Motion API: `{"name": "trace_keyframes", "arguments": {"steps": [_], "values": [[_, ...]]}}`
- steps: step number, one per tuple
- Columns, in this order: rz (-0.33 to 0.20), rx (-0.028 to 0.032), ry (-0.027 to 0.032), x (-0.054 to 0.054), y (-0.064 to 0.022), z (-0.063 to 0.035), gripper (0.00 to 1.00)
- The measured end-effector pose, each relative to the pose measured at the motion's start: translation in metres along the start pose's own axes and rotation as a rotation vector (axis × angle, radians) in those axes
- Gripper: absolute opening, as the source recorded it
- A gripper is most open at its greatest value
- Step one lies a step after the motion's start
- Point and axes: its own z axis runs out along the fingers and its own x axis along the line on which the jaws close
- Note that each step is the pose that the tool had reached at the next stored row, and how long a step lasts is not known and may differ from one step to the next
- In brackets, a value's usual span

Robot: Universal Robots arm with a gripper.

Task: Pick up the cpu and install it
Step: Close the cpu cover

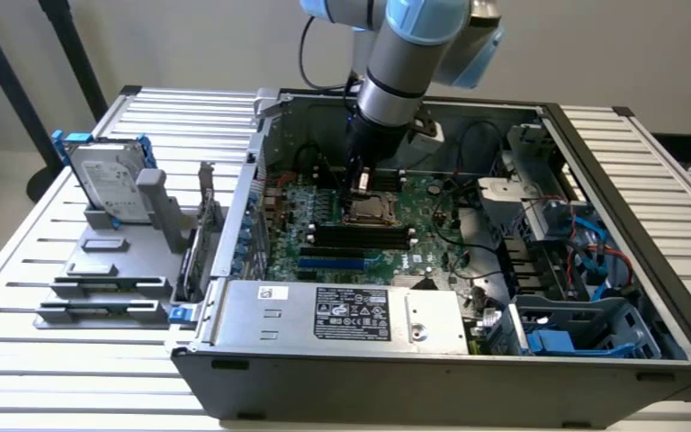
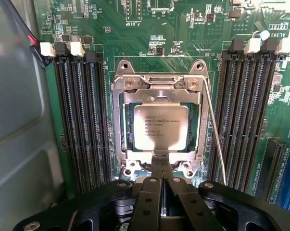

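The gripper point(image 2: 161, 163) has its black fingers pressed together with nothing between them, their tips at the near edge of the silver socket frame point(image 2: 119, 125). Just past them, the cpu point(image 2: 160, 127) lies flat inside that frame, printed metal top up. Black memory slots point(image 2: 82, 120) flank the socket on the green motherboard point(image 2: 173, 29). In the exterior view, the arm point(image 1: 399, 54) reaches down into the open computer case point(image 1: 442, 360), which sits on a slatted table point(image 1: 82, 378).

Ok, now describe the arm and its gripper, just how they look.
The arm is a silver-grey tube with light blue joint caps and a black wrist section; a black cable loops beside it. The gripper is matte black, built of flat linked bars fastened with silver screws.
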Motion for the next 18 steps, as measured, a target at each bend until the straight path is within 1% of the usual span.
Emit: {"name": "trace_keyframes", "arguments": {"steps": [1,2,3,5,7,10,14,15,18], "values": [[0.000,0.0011,0.0010,0.000,0.0000,-0.0002,0.11],[-0.001,0.0017,0.0040,0.000,-0.0002,-0.0012,0.11],[-0.001,0.0028,0.0051,0.000,-0.0006,-0.0030,0.11],[-0.001,0.0046,0.0050,0.000,-0.0022,-0.0079,0.11],[-0.001,0.0050,0.0057,0.000,-0.0050,-0.0118,0.11],[-0.002,0.0053,0.0069,-0.002,-0.0121,-0.0156,0.11],[-0.002,0.0053,0.0083,-0.005,-0.0236,-0.0201,0.11],[-0.002,0.0053,0.0083,-0.005,-0.0252,-0.0209,0.11],[-0.002,0.0051,0.0093,-0.005,-0.0255,-0.0212,0.11]]}}
